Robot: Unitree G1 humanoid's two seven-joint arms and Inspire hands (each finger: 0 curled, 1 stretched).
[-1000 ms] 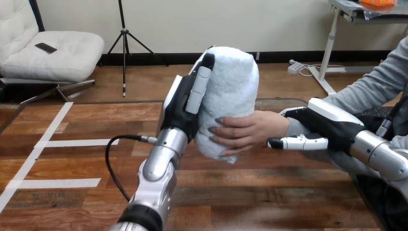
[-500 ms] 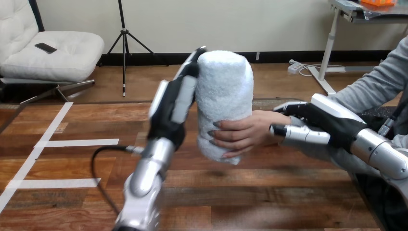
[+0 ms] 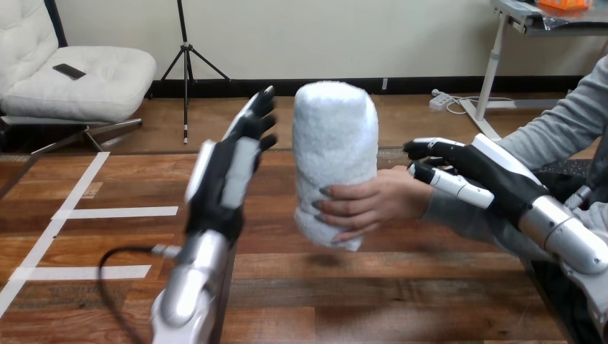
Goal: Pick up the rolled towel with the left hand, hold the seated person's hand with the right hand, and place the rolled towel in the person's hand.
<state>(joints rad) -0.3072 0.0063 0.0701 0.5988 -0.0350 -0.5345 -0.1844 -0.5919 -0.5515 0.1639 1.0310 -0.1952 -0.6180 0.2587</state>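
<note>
While its silver forearm (image 3: pixel 188 283) comes up from the table's (image 3: pixel 401 287) near edge, we see the left hand (image 3: pixel 226 175) wide open, its fingers (image 3: pixel 258 115) straight and pointing up, holding nothing. It stands left of the rolled towel (image 3: pixel 335 136) with a clear gap between them, no contact. We mark the rolled towel as upright, off the table, in the air over its middle toward the far edge. The person's hand (image 3: pixel 376 201) reaches in from the table's right side and grips the towel's lower part, fingertips wrapped across its front, so the towel sits in that hand alone. The right hand (image 3: pixel 495 179) comes in from the right edge, just behind and above the person's wrist. Its fingers (image 3: pixel 430 150) stretch out leftward, loosely spread and nearly straight, so we call it open. Its lower finger lies along the top of the wrist and looks to be touching or almost touching it. We cannot see any finger or thumb curled round the wrist, so we do not call that a hold. Right-hand fingertips stop short of the towel's right side. White tape strips (image 3: pixel 107 212) lie flat on the table near its left edge, well apart from both hands and the towel.
</note>
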